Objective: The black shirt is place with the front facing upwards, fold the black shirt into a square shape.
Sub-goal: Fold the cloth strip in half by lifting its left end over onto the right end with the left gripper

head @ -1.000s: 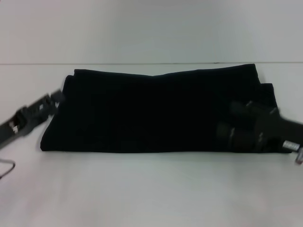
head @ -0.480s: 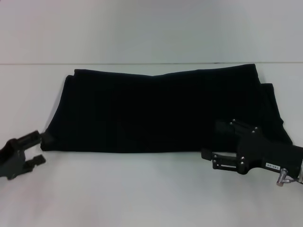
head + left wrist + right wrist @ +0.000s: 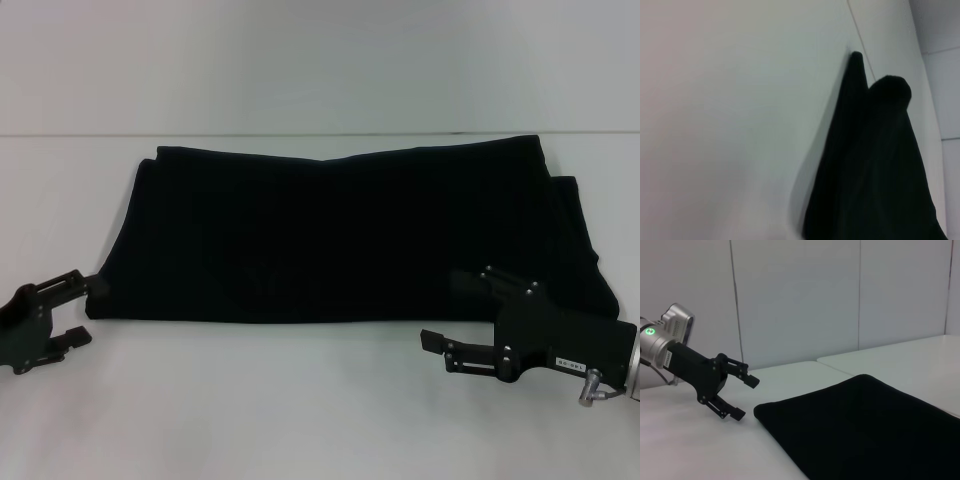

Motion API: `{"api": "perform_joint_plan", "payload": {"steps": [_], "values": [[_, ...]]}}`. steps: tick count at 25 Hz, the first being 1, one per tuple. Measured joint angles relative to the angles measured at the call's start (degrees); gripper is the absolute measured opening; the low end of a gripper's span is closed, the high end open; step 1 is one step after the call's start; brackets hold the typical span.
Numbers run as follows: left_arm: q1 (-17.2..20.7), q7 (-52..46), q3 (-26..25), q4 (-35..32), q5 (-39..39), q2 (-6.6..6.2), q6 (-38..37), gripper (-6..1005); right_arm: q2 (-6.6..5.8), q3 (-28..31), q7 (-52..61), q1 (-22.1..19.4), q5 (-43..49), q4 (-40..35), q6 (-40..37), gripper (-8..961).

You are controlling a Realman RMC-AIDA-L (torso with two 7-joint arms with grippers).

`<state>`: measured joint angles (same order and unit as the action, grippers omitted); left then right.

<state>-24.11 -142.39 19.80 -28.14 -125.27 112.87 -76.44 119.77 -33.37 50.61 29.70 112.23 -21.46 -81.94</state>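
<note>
Between open grippers (image 3: pixel 86 308) (image 3: pixel 445 310) lies the black shirt (image 3: pixel 350 235).

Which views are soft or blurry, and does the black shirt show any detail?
Head view: soft overall, the black shirt a near-featureless dark mass. Left wrist view: hazy, faint shadow along the cloth edge. Right wrist view: sharpest, left gripper crisp with its jaws apart.

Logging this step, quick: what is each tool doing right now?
Left tool: open, empty, at the shirt's near left corner.
Right tool: open, empty, over its near right edge.
</note>
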Motion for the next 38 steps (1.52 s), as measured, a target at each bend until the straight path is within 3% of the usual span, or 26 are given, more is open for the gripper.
{"api": "perform_joint_plan", "payload": {"steps": [10,23,30,38], "values": [[-1.52,-2.75,0.38,1.19,-0.53,-0.11,4.03,885,0.02,-0.03,-0.03,0.1,0.02,0.11,1.02,944],[-6.82,-2.18,2.57,4.54,-0.78,0.39,11.02,886,0.02,-0.03,0.44,0.54,-0.06,0.59,1.29,944],[-7.89,-2.08,3.89,4.54,-0.78,0.39,11.01,886,0.02,0.25,0.46,0.59,-0.3,0.74,1.32,945],[-8.33,-0.74,6.31,4.35,-0.69,0.55,12.18,630,0.07,0.25,0.83,0.76,-0.35,0.81,2.19,945]]}}
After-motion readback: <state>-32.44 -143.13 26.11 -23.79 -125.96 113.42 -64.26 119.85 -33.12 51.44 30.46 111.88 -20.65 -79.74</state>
